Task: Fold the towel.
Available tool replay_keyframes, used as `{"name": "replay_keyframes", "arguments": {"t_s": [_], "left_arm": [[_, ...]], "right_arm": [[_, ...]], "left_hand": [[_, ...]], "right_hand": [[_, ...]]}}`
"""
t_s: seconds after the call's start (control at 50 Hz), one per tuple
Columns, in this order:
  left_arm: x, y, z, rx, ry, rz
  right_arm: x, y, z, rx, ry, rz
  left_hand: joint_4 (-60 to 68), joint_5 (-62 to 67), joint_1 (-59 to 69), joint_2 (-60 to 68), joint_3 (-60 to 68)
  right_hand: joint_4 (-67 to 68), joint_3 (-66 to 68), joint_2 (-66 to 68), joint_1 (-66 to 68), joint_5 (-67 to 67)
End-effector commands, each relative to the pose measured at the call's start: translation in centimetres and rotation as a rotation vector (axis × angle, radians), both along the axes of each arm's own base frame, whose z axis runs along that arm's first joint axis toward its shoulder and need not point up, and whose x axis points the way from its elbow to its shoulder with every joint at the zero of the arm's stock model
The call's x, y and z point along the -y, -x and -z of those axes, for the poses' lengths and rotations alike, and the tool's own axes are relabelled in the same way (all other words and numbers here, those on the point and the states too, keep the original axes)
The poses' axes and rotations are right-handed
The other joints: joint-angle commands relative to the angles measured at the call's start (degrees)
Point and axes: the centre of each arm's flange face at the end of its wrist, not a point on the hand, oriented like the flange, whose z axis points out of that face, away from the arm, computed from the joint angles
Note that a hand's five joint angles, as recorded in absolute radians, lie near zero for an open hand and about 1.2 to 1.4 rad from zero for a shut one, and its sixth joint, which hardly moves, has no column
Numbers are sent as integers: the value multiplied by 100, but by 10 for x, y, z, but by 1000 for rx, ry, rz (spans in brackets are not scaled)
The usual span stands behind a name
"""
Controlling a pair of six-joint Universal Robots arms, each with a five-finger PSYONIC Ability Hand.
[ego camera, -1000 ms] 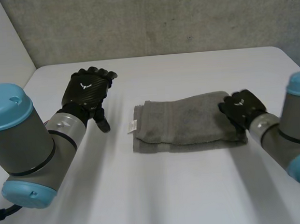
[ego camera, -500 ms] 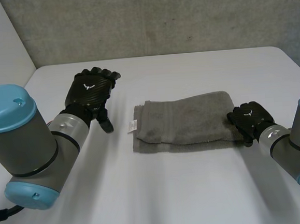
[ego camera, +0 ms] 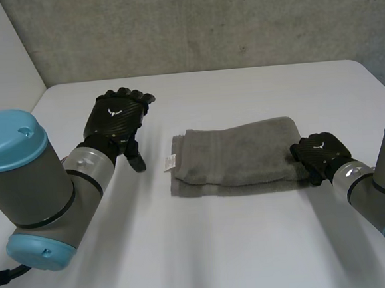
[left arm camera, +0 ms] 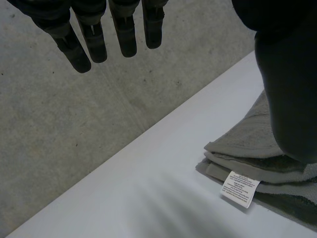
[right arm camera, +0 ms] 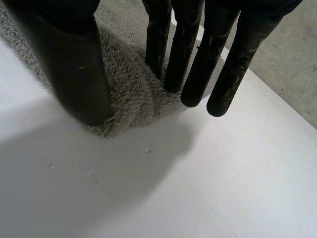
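A grey towel [ego camera: 237, 157], folded into a long rectangle, lies flat on the white table [ego camera: 214, 249], and a white label [ego camera: 169, 161] sticks out at its left end. My left hand [ego camera: 116, 118] hovers above the table to the left of the towel, open, its fingers [left arm camera: 94, 44] straight and holding nothing. The towel's label end [left arm camera: 242, 148] lies beyond its thumb [left arm camera: 287, 99]. My right hand [ego camera: 320, 154] is at the towel's right end. There its fingers [right arm camera: 195, 64] reach straight over the towel's near right corner [right arm camera: 129, 89], and its thumb [right arm camera: 74, 64] comes down at the corner's edge.
A grey wall [ego camera: 196, 23] stands behind the table's far edge. Bare white tabletop stretches in front of the towel and to both sides of it.
My right hand has slid off the towel's top towards its right end and lowered, with fingers and thumb drawing nearer each other. The left hand has barely shifted.
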Motion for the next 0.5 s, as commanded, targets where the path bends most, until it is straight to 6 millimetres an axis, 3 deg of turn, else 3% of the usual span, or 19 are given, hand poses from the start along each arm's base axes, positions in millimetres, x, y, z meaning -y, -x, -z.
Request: {"name": "replay_keyframes", "arguments": {"t_s": [0.02,0.04,0.18,0.22,0.26,0.28,0.32,0.34,0.38,0.4,0.42,0.44,0.48,0.5], "left_arm": [[0,0,0,0,-1,2],[0,0,0,-1,0,0],[0,0,1,2,-4,-1],[0,-1,0,1,-3,-3],[0,-1,-2,-1,4,-6],[0,-1,-2,-1,4,-6],[1,-2,-5,-3,11,-7],[1,-2,-5,-3,11,-7],[2,-1,-9,-10,24,-7],[2,-1,-9,-10,25,-7],[3,-1,-13,-15,34,-7],[3,-1,-13,-15,34,-7],[4,0,-18,-24,50,-7],[4,0,-18,-24,50,-7]], "right_arm": [[4,1,1,-2,5,0],[4,0,2,-7,3,-3],[16,11,-5,-22,36,26],[19,10,-11,-26,61,23],[26,6,-38,-36,154,15],[26,6,-38,-36,155,15],[22,-13,-61,-31,208,-40],[22,-13,-61,-30,208,-40],[5,-54,-82,-4,245,-165],[5,-54,-82,-4,245,-166],[-8,-77,-87,6,247,-238],[-8,-77,-87,6,247,-239],[-34,-118,-78,8,227,-380],[-35,-118,-78,8,227,-380]], "left_hand": [[-508,-1235,-556,-469,-362],[-508,-1235,-556,-469,-362],[-508,-1235,-556,-469,-362],[-508,-1235,-556,-469,-362],[-508,-1235,-556,-469,-362],[-508,-1235,-556,-469,-362],[-508,-1235,-556,-469,-362],[-508,-1235,-556,-469,-362],[-508,-1235,-556,-469,-362],[-508,-1235,-556,-469,-362],[-508,-1235,-556,-469,-362],[-508,-1235,-556,-469,-362],[-508,-1235,-556,-469,-362],[-508,-1235,-556,-469,-362]], "right_hand": [[2322,2316,2266,2279,2345],[2932,2926,2876,2890,2955],[2938,2932,2883,2896,2961],[2938,2932,2883,2896,2961],[2938,2932,2883,2896,2961],[2938,2932,2883,2896,2961],[2938,2932,2883,2896,2961],[2938,2932,2883,2896,2961],[2938,2932,2883,2896,2961],[2938,2932,2883,2896,2961],[2938,2932,2883,2896,2961],[2938,2932,2883,2896,2961],[2938,2932,2883,2896,2961],[2938,2932,2883,2896,2961]]}}
